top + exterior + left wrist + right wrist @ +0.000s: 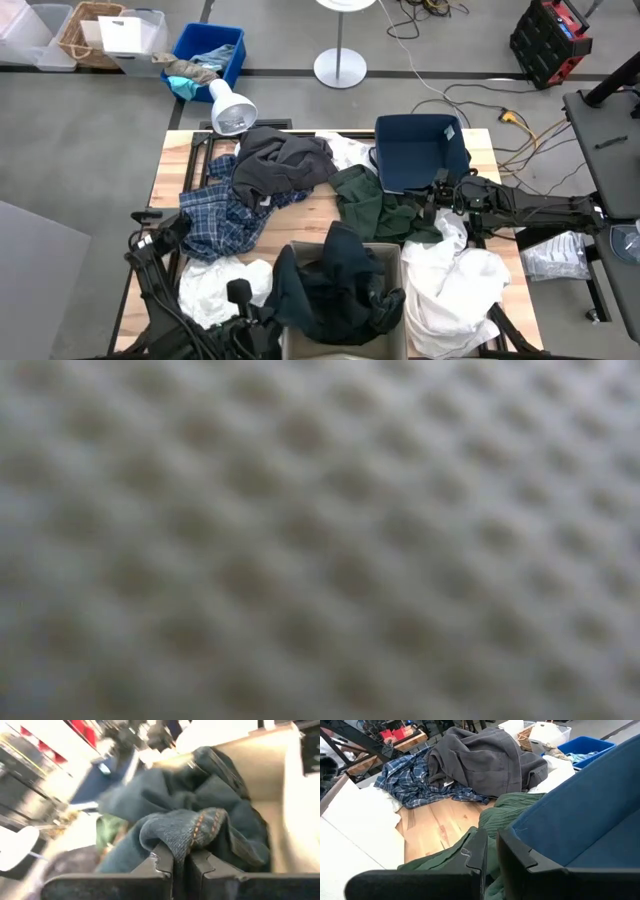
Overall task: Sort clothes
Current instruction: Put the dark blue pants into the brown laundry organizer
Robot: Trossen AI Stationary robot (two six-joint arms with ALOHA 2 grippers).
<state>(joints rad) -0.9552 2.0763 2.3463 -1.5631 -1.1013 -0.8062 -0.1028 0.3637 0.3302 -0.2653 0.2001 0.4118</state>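
A dark blue denim garment (pixel 335 285) lies heaped in the beige bin (pixel 392 256) at the table's near edge. My left gripper (pixel 283 312) is shut on it at the bin's left side. A charcoal grey garment (pixel 280 165) lies on a blue-and-white plaid shirt (pixel 220 215) at the far left. White garments lie near left (pixel 215 285) and near right (pixel 455 290). A dark green garment (pixel 375 205) lies mid-table. My right gripper (pixel 440 195) is shut just above the green garment, beside the navy bin (pixel 420 150). My left gripper pinches a rolled fold of the denim with an orange-stitched seam (pixel 197 827) between its two fingers (pixel 162 860). The fold bulges over the fingertips. The fingers slant down from the table's left toward the bin, and the rest of the garment lies in the bin. My right gripper's fingers (pixel 477 847) stand over the green garment (pixel 505 812); I cannot tell whether they touch it.
A white lamp head (pixel 232 110) leans over the table's far left corner. On the floor beyond stand a blue crate with rags (pixel 210 55), a wicker basket (pixel 85 30) and clear boxes. A pale woven cloth (pixel 320 540) fills the low view.
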